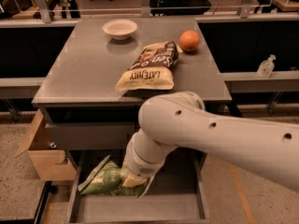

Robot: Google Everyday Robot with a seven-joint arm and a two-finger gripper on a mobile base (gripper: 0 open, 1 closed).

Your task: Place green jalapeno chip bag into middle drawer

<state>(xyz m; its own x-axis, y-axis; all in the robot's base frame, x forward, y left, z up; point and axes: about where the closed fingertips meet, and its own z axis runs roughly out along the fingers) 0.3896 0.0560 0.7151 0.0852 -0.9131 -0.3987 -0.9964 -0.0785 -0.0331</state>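
Note:
The green jalapeno chip bag lies low inside the open middle drawer, at its left side, on or just above the gray floor. My gripper reaches down from the big white arm into the drawer and is still closed on the bag's right end. The arm hides the right part of the bag and the back of the drawer.
On the table top are a tan-and-brown chip bag, a white bowl and an orange. A closed drawer front sits above the open one. A cardboard box stands on the floor at left.

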